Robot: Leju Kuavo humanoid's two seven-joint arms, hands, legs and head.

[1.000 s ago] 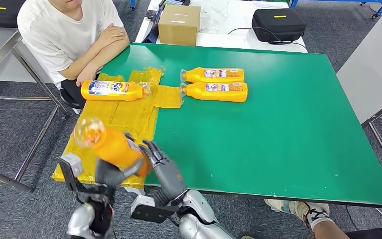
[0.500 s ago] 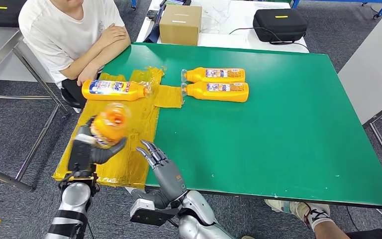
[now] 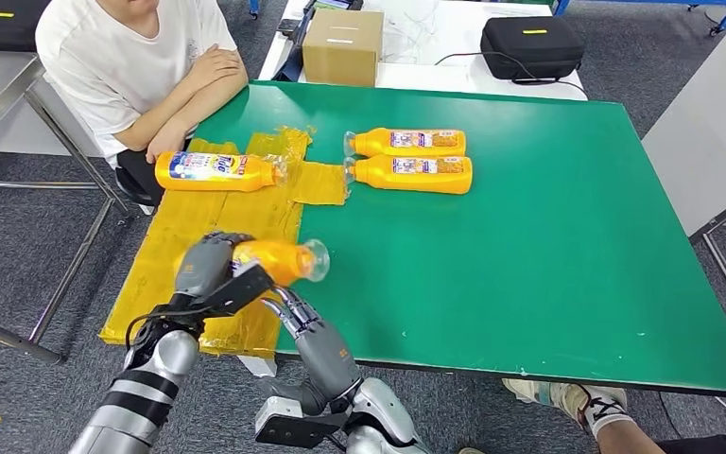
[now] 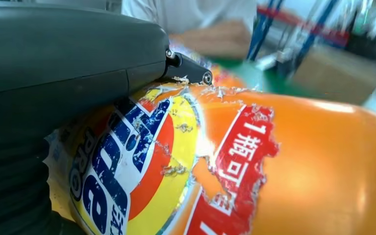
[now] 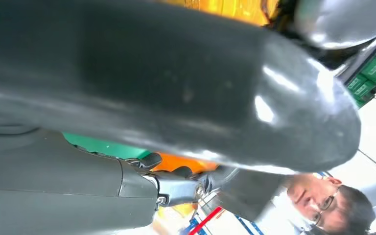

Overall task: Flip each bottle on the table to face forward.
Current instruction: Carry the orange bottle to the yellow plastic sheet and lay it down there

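The left hand (image 3: pixel 210 274) grips an orange bottle (image 3: pixel 279 259) over the near-left corner of the green table (image 3: pixel 529 246), above the yellow sheet (image 3: pixel 236 222). The bottle lies roughly level, its clear cap pointing to the right. Up close in the left wrist view, the hand (image 4: pixel 54 98) presses on the bottle's (image 4: pixel 284 166) torn blue, yellow and red label.

The right hand (image 3: pixel 317 336) sits just beside the bottle, fingers stretched out and apart, holding nothing.

Further back, a second bottle (image 3: pixel 216 171) lies on the sheet by a seated person's forearm (image 3: pixel 175 123). A pair of bottles (image 3: pixel 411 159) lies side by side on the bare table, caps to the left, touching or nearly so. A cardboard box (image 3: pixel 342 45) and a black case (image 3: pixel 529 45) sit on the white table beyond.
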